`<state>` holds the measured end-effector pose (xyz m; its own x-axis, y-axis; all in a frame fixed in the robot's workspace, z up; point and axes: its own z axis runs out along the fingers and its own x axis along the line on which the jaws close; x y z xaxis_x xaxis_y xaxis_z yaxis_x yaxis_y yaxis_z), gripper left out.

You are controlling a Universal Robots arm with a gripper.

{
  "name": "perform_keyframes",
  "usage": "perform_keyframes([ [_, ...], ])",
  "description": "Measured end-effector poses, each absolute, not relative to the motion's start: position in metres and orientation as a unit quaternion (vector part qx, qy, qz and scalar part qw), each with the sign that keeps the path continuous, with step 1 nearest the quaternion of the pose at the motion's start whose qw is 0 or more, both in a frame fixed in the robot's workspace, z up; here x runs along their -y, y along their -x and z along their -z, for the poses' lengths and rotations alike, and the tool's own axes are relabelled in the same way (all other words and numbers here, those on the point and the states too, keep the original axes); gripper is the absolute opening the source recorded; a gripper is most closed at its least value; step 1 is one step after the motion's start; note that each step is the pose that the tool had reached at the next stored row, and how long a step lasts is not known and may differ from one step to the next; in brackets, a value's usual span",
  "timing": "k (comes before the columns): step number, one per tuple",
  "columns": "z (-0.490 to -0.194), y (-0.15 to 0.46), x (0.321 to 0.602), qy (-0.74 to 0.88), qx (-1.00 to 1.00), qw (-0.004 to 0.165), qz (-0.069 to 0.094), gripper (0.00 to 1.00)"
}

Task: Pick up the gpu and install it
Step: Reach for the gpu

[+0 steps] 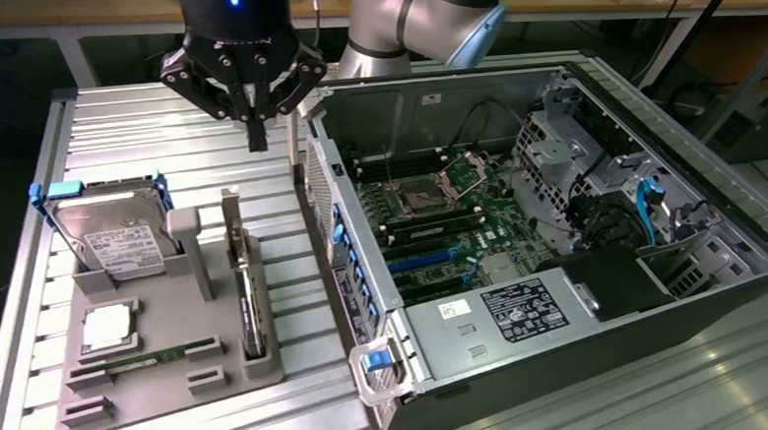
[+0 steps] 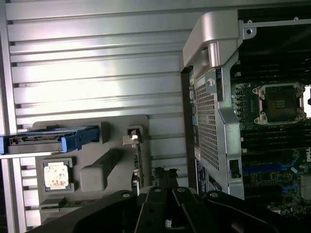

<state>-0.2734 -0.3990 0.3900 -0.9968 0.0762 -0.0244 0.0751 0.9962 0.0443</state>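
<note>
The gpu (image 1: 246, 286) stands on its edge in a slot of the grey holder tray (image 1: 169, 384), its pale metal bracket at the far end. My gripper (image 1: 258, 135) hangs above the ribbed table beyond the far end of the tray, fingers shut with nothing between them, well apart from the card. In the wrist view the gpu (image 2: 137, 162) shows edge-on in the tray (image 2: 97, 128), with my dark gripper (image 2: 164, 180) near it. The open computer case (image 1: 362, 305) lies at the exterior view's right, its motherboard (image 1: 457, 211) and blue slots exposed.
The tray also holds a silver hard drive (image 1: 116, 239) in a blue caddy, a processor (image 1: 107, 328) and a green memory stick (image 1: 148, 358). The case's side wall (image 1: 314, 179) rises close beside the tray. Workbenches stand behind the table.
</note>
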Motion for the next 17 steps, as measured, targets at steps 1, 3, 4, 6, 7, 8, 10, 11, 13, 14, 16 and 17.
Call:
perform_keyframes([
  [1, -0.39, 0.274, 0.399, -0.038, -0.999, 0.013, -0.022, 0.11],
  [3, -0.39, 0.276, 0.399, -0.038, -0.999, 0.013, -0.022, 0.11],
  [4, -0.39, 0.277, 0.4, -0.038, -0.999, 0.013, -0.022, 0.11],
  [6, -0.39, 0.279, 0.401, -0.038, -0.999, 0.013, -0.022, 0.11],
  [7, -0.39, 0.279, 0.402, -0.038, -0.999, 0.013, -0.022, 0.11],
  [8, -0.39, 0.281, 0.403, -0.038, -0.999, 0.013, -0.022, 0.11],
  [10, -0.39, 0.282, 0.405, -0.038, -0.999, 0.013, -0.022, 0.11],
  [11, -0.39, 0.283, 0.406, -0.038, -0.999, 0.013, -0.022, 0.11],
  [13, -0.39, 0.284, 0.407, -0.038, -0.999, 0.013, -0.022, 0.11],
  [14, -0.39, 0.285, 0.409, -0.038, -0.999, 0.013, -0.022, 0.11],
  [16, -0.39, 0.287, 0.41, -0.038, -0.999, 0.013, -0.022, 0.11],
  [17, -0.39, 0.287, 0.411, -0.038, -0.999, 0.013, -0.022, 0.11],
])
